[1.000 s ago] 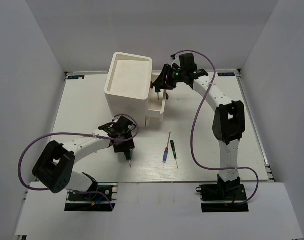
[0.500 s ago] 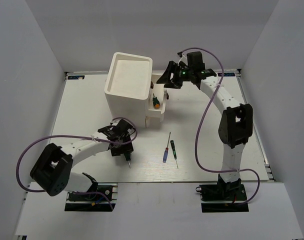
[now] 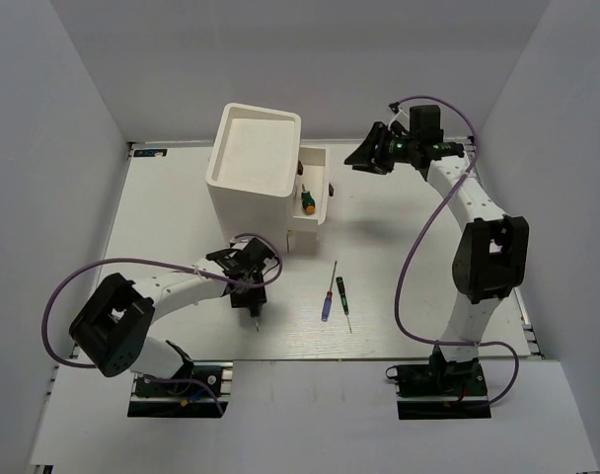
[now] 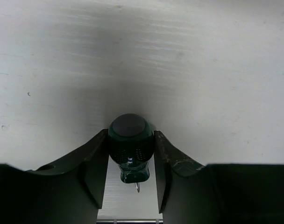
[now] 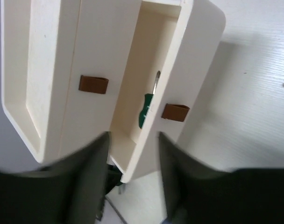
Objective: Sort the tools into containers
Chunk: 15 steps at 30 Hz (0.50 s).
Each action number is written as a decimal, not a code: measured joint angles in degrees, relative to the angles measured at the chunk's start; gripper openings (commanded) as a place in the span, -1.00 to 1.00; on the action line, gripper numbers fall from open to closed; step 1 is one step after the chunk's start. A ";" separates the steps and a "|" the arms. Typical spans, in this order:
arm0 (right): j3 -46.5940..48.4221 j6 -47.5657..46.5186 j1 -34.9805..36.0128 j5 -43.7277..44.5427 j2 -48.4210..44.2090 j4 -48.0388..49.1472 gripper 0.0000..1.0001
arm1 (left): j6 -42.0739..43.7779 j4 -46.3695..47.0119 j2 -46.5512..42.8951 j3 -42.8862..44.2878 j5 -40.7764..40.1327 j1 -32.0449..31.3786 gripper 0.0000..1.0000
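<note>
1. A green screwdriver (image 4: 128, 137) is clamped by its handle between the fingers of the left gripper (image 3: 251, 296), low over the table (image 3: 162, 217), presumably to be carried.
2. A second green screwdriver (image 5: 145, 111) is seen lying in the open drawer (image 3: 326, 186) of the cabinet (image 3: 256, 148), which is probably meant for both.
3. The right gripper (image 3: 362, 156) is held beside that drawer, its fingers apart and empty.
4. Two thin screwdrivers (image 3: 328, 294) are not yet sorted.

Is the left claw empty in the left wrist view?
No, the left claw is shut on a green screwdriver, gripping its handle from both sides.
</note>
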 measured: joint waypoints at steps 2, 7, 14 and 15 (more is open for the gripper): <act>-1.11 -1.77 -0.96 -1.51 -0.68 0.22 -1.00 | 0.90 -1.42 0.24 1.73 -0.11 -1.09 -0.91; -3.56 -11.23 -2.99 -6.73 -2.99 -1.70 -1.00 | 8.04 -4.66 -1.22 12.72 0.44 -6.54 -1.00; -8.57 -28.79 -6.19 -8.79 -8.31 -7.91 -0.39 | 24.35 -3.85 1.46 40.85 4.50 -13.31 -1.00; -8.68 -30.86 -6.80 -8.81 -8.41 -9.20 -0.99 | 26.29 -3.56 3.39 45.44 3.80 -13.68 -1.00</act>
